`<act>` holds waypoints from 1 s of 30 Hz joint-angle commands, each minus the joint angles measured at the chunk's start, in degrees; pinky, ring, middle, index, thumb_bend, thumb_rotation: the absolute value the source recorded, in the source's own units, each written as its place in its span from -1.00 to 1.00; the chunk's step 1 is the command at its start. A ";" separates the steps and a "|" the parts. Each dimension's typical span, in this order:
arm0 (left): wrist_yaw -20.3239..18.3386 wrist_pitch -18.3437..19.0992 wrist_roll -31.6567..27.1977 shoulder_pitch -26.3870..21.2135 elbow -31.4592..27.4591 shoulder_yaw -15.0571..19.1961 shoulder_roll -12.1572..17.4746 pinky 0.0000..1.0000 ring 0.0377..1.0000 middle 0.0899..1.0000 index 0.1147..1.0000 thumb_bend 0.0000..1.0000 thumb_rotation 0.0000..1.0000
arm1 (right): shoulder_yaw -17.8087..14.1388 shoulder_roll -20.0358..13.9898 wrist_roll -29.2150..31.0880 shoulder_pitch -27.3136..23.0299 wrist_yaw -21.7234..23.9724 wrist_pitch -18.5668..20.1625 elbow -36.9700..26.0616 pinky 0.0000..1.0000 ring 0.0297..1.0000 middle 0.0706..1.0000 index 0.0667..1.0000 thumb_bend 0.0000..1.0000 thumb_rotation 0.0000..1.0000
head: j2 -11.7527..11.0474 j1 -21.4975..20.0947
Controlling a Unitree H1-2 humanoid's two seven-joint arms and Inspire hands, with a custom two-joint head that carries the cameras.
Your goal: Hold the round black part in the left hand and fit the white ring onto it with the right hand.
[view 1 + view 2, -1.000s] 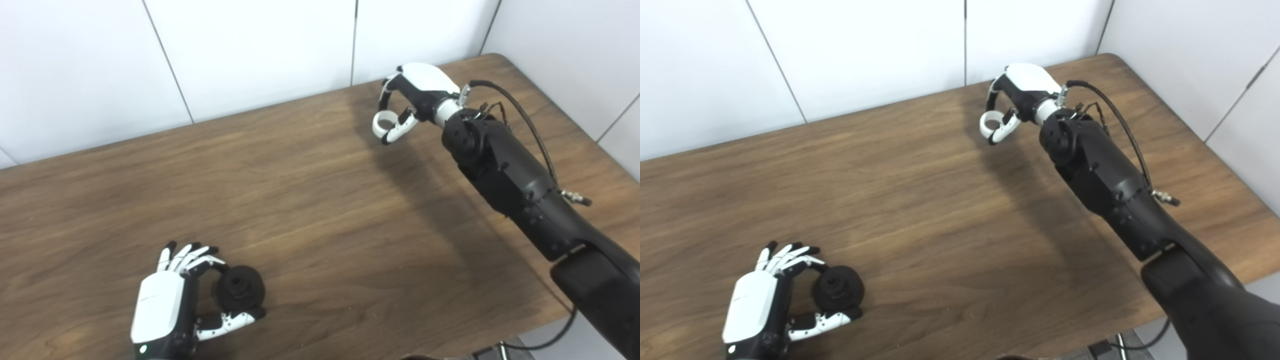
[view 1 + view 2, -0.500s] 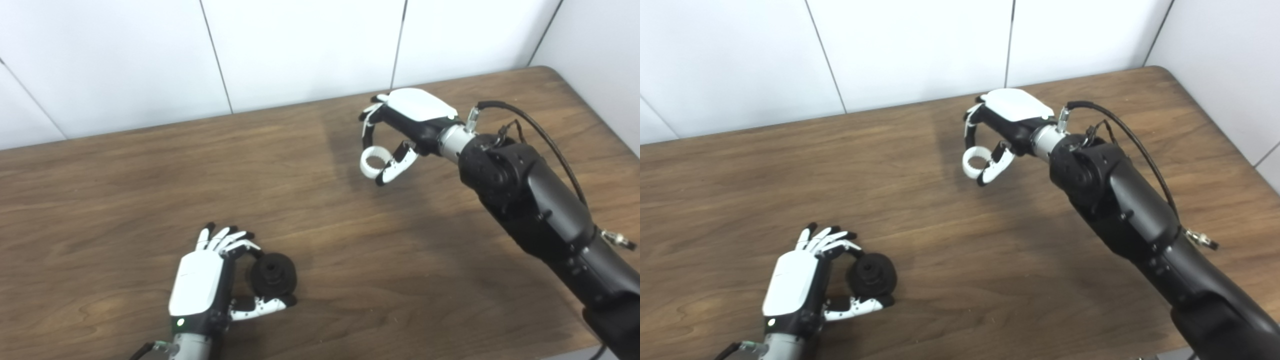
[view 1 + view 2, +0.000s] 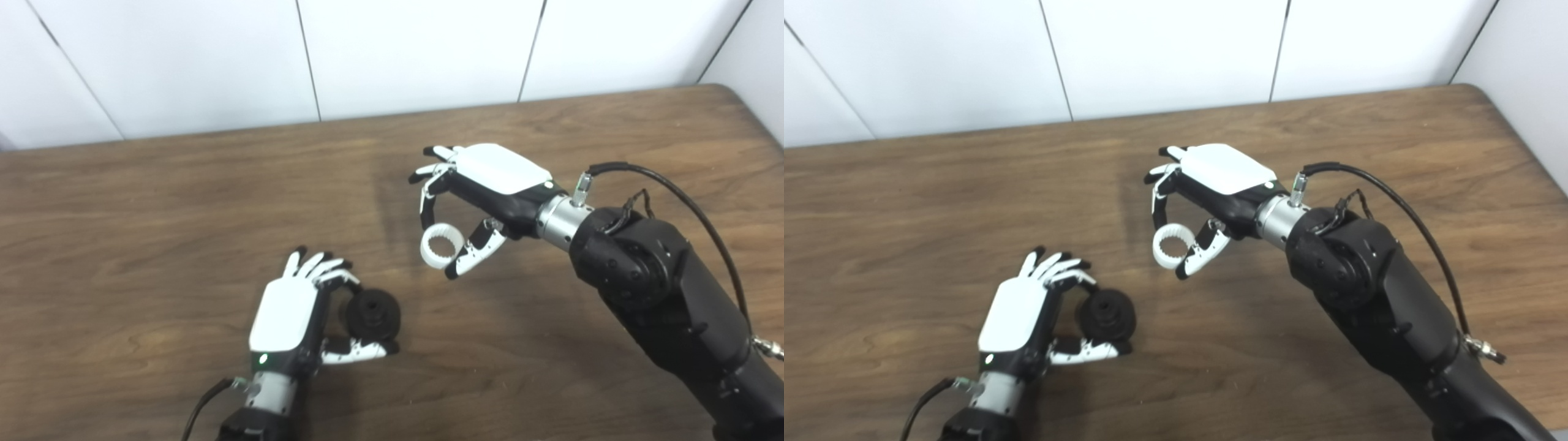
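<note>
Now you are at the approach step: both parts are in hand, but they are not yet mated. Your left hand (image 3: 286,318) is closed on the round black part (image 3: 372,315), pinching it between fingers and thumb low over the bench (image 3: 153,202), its hub facing up toward the camera. Your right hand (image 3: 474,202) is clamped on the white ring (image 3: 440,246), which hangs below its fingertips, toothed inside, up and to the right of the black part and clearly apart from it. Next, I judge, you need to bring the ring down and left until it sits over the hub, square its opening to the part's face, then press it on while the left hand holds firm.
</note>
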 commanded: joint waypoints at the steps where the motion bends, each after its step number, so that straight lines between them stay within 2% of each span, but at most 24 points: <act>1: 1.51 -0.18 1.35 -1.12 -0.11 -0.51 -0.46 1.00 0.75 0.54 -0.16 0.04 -0.89 | -0.11 0.88 -0.68 -1.28 0.32 -1.57 -3.18 1.00 1.00 0.72 -0.10 0.04 -0.72 | 0.17 0.73; 9: 2.11 0.48 2.36 -1.67 0.62 -1.40 -1.80 1.00 0.77 0.55 -0.16 0.04 -0.89 | 0.82 3.31 -1.20 -1.02 3.00 -2.49 -5.16 1.00 1.00 0.72 -0.10 0.04 -0.72 | 0.93 3.01; 19: 1.75 1.68 3.19 -2.13 0.33 -2.02 -2.83 1.00 0.77 0.55 -0.16 0.04 -0.89 | 1.21 5.90 -0.94 -1.05 2.90 -4.70 -3.86 1.00 1.00 0.71 -0.10 0.04 -0.72 | 1.64 3.89; 30: 1.45 1.96 3.58 -2.32 -0.05 -2.24 -2.96 1.00 0.78 0.55 -0.16 0.04 -0.89 | 2.04 6.57 -2.36 0.02 2.47 -7.21 -1.69 1.00 1.00 0.71 -0.10 0.04 -0.72 | 2.13 3.79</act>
